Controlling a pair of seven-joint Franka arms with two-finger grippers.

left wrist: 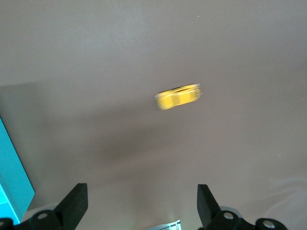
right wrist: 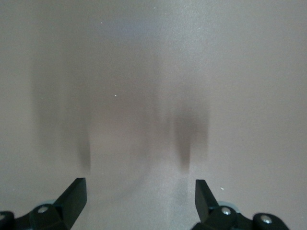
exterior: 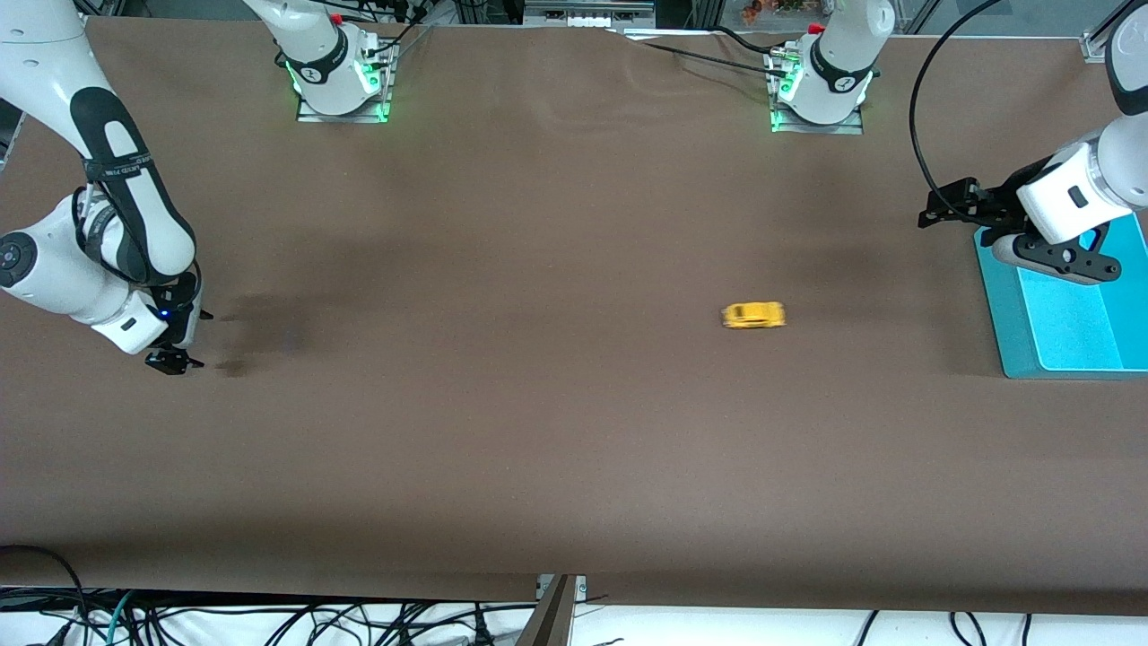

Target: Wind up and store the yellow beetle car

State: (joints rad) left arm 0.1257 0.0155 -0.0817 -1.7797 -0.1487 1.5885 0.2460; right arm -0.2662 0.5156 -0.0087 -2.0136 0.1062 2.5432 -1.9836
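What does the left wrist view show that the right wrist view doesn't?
Only the left wrist view shows the yellow beetle car on the brown table cover and an edge of the turquoise bin. Only the right wrist view shows the open right gripper over bare cover. Both share brown cover and open black fingertips.

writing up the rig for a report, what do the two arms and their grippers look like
Both arms have glossy white shells with black joint sections and sit on metal base plates lit green. The right arm carries small light lettering on a black band. A black cable loops beside the left arm. The left gripper and right gripper are black, each with two wedge-shaped fingers.
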